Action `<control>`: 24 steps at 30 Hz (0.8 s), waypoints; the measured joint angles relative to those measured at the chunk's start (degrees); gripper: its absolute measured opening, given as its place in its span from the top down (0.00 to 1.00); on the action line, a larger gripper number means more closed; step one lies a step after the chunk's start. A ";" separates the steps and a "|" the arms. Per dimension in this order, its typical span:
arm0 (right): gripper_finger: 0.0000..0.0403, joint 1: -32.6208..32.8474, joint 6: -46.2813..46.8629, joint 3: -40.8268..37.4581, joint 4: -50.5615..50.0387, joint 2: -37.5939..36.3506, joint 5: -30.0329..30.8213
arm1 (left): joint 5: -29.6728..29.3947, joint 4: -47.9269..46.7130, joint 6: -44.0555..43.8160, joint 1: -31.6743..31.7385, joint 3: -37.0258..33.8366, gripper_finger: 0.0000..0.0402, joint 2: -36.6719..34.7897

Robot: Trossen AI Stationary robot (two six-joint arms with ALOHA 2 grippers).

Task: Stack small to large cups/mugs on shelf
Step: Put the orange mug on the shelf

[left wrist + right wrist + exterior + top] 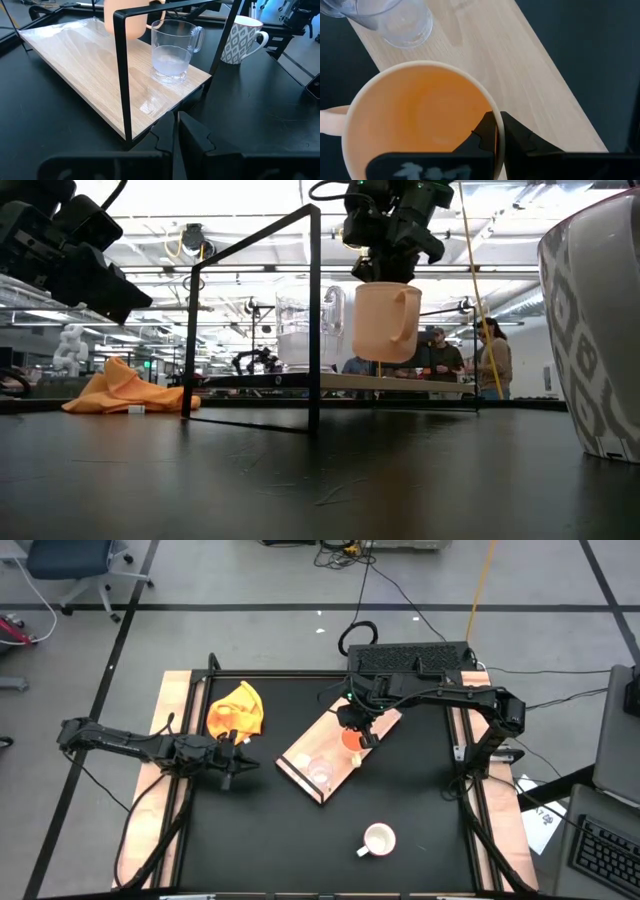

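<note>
Low view shows our right gripper [385,270] pinching the orange mug [386,322] by its rim, hanging clear above the shelf [330,752], just beside the glass cup [320,772] standing there. We should lower it straight down, keep the handle off the glass, and release only once the base sits flat. Our left gripper [228,762] waits left of the shelf, fingers closed on nothing; the white mug [378,840] sits on the near tabletop.

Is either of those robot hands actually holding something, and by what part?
Yes. The right hand holds the orange mug by its rim, one finger inside and one outside, lifted above the shelf. The left hand holds nothing.
</note>
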 joint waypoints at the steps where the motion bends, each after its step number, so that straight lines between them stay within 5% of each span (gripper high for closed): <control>1: 1.00 0.00 0.08 0.00 0.02 0.00 0.00 | 0.00 0.00 0.00 0.00 0.00 0.94 0.00; 24: 1.00 0.65 -2.78 -1.35 0.35 -0.02 -1.09 | 0.04 -0.37 0.12 -0.02 0.00 0.94 0.01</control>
